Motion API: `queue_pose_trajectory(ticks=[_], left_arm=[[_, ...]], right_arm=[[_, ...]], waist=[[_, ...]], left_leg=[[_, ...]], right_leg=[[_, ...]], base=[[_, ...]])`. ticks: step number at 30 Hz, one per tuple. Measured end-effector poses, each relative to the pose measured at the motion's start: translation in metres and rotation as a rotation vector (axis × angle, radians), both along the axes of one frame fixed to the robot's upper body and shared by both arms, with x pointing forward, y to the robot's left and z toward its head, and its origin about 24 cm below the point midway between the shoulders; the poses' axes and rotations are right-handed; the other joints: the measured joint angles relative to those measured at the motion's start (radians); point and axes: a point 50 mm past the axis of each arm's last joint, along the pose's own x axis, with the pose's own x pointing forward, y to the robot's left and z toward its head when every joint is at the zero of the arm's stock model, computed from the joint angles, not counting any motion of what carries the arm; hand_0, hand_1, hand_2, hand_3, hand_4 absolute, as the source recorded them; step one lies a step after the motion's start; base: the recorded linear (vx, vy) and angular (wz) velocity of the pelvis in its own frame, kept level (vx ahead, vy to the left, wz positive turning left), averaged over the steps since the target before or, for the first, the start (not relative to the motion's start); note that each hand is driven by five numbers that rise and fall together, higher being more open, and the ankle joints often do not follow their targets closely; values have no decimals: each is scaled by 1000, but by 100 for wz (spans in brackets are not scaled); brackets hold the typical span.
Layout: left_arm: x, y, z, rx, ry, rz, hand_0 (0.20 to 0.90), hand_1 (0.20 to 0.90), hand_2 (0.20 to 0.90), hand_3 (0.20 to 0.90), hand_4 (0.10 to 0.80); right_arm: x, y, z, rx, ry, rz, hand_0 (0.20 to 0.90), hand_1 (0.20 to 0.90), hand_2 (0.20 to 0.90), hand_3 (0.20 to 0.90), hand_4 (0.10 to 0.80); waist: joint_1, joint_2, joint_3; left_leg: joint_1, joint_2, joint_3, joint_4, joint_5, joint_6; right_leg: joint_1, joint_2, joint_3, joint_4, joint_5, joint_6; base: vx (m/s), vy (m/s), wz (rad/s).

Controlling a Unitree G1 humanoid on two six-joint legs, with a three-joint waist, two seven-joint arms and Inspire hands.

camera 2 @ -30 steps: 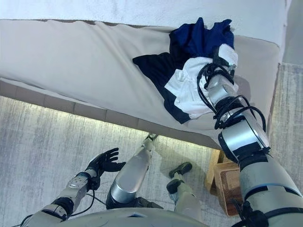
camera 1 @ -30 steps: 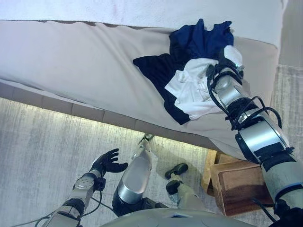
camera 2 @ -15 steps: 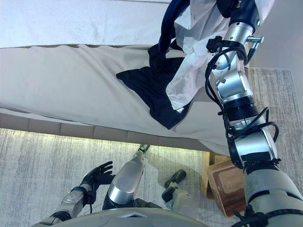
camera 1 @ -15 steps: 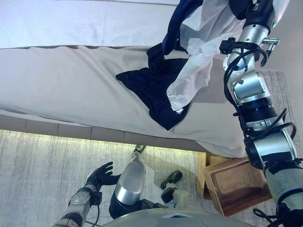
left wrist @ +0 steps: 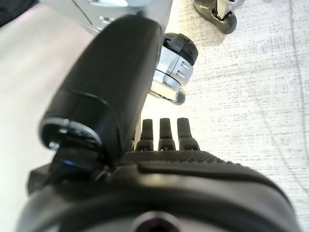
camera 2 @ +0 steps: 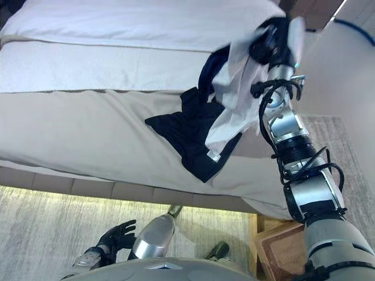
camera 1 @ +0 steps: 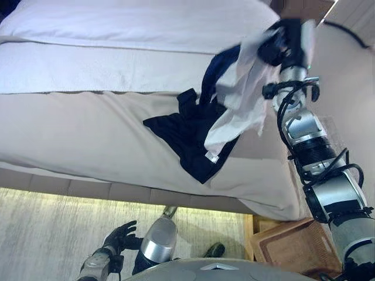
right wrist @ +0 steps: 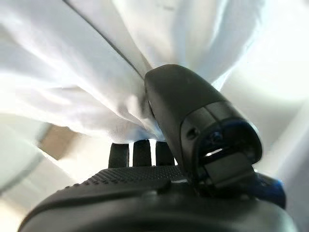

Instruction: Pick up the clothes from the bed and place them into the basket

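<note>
My right hand (camera 1: 283, 47) is raised high over the bed (camera 1: 82, 129) and is shut on a bundle of clothes. A white garment (camera 1: 240, 99) and a blue one (camera 1: 215, 71) hang from it. The white cloth is pinched under the thumb in the right wrist view (right wrist: 96, 72). A dark navy garment (camera 1: 184, 132) still lies on the beige bed cover. The wooden basket (camera 1: 290, 249) stands on the floor by the bed's right corner. My left hand (camera 1: 120, 236) hangs low over the rug with fingers spread and holds nothing.
White pillows and a white sheet (camera 1: 117, 35) lie at the far side of the bed. A pale striped rug (camera 1: 47, 234) covers the floor in front of the bed. A wall (camera 1: 351, 76) rises to the right of the raised arm.
My right hand has lifted the white and blue clothes off the bed, from resting on the pile to held high, but the dark navy garment still lies on the bed. The camera has tilted up.
</note>
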Motion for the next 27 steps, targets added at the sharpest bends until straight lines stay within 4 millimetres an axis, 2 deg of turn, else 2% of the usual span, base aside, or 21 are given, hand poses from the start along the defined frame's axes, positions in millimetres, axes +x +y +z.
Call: queue_pose_trajectory(ticks=[6, 11, 12, 13, 24, 25, 26, 27], left_arm=[[0, 0, -1, 0, 23, -2, 900, 900, 900, 900, 800], [-1, 0, -1, 2, 42, -16, 900, 900, 900, 900, 800], [-1, 1, -1, 2, 43, -18, 900, 900, 900, 900, 800], [-2, 1, -1, 3, 46, -19, 900, 900, 900, 900, 800], [5, 2, 2, 9, 32, -48, 900, 900, 900, 900, 800], [4, 2, 2, 5, 33, -50, 900, 900, 900, 900, 800], [4, 2, 2, 5, 33, -51, 900, 900, 900, 900, 800], [5, 2, 2, 5, 33, -51, 900, 900, 900, 900, 800]], right_arm=[[4, -11, -68, -100, 416, 30, 900, 900, 900, 900, 800], [3, -16, -75, -175, 481, 12, 900, 900, 900, 900, 800], [3, -16, -75, -195, 481, 9, 804, 804, 804, 787, 687], [3, -16, -75, -205, 481, 8, 300, 300, 300, 200, 100], [3, -16, -74, -288, 467, -7, 300, 300, 300, 200, 100], [3, -16, -74, -289, 468, -8, 573, 573, 573, 518, 418], [3, -16, -74, -291, 470, -6, 900, 900, 900, 900, 800], [3, -16, -74, -292, 471, -5, 900, 900, 900, 900, 800]], waist=[[14, -5, -5], [15, -6, -6], [16, -7, -6], [16, -8, -6], [34, -12, -5], [36, -12, -5], [36, -12, -5], [36, -12, -5]], left_leg=[[0, 0, 0, -2, 2, 2], [6, 3, -2, -17, 11, 10], [5, 3, -2, -17, 11, 11], [5, 4, -3, -17, 11, 11], [-1, 14, -20, -36, 22, 6], [-1, 13, -21, -39, 22, 6], [0, 12, -23, -45, 25, 5], [-1, 12, -24, -48, 26, 4]], right_leg=[[2, 0, -2, 0, 0, 1], [2, 2, -3, 0, 0, 1], [2, 3, -3, 0, 0, 1], [2, 3, -4, 0, 0, 1], [-6, 15, -15, -1, -2, 2], [-7, 14, -16, -1, -2, 2], [-8, 13, -19, -1, -2, 2], [-9, 13, -21, -1, -2, 2]], base=[[-13, -3, 0], [-37, -10, 1], [0, 0, 0], [0, 0, 0], [-24, 7, 3], [10, 39, 4], [17, 28, 5], [18, 27, 5]])
